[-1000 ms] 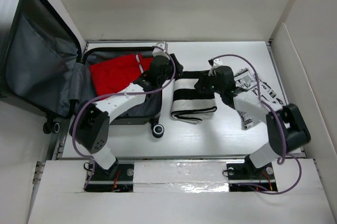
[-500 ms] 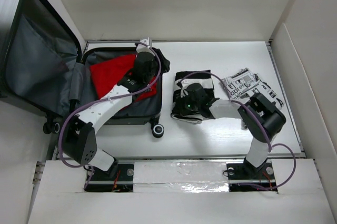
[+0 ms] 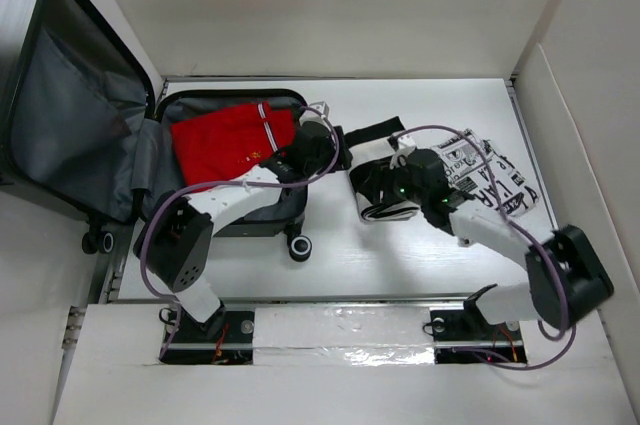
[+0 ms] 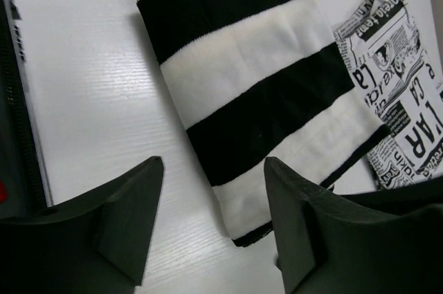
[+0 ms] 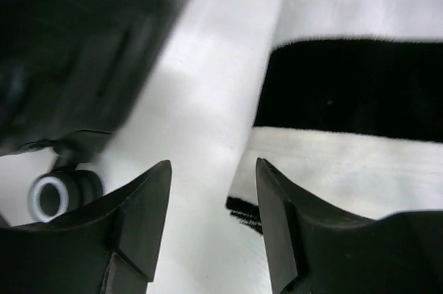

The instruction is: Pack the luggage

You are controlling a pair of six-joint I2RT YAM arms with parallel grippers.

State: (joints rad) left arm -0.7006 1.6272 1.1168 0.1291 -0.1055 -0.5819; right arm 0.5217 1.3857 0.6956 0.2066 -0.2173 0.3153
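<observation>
The luggage lies open at the left, its grey-lined lid tilted up and a red garment in its base. A folded black-and-white striped cloth lies on the table right of it. It also shows in the left wrist view and the right wrist view. My left gripper is open and empty over the cloth's left edge. My right gripper is open and empty, low at the cloth's near left corner.
A newspaper-print cloth lies right of the striped one, also in the left wrist view. A black suitcase wheel sticks out near the right gripper and shows in the right wrist view. White walls enclose the table.
My left gripper swung over the suitcase and has come back right to the striped cloth. My right gripper reached the cloth's left edge, then drew right. The cloth has shifted right.
</observation>
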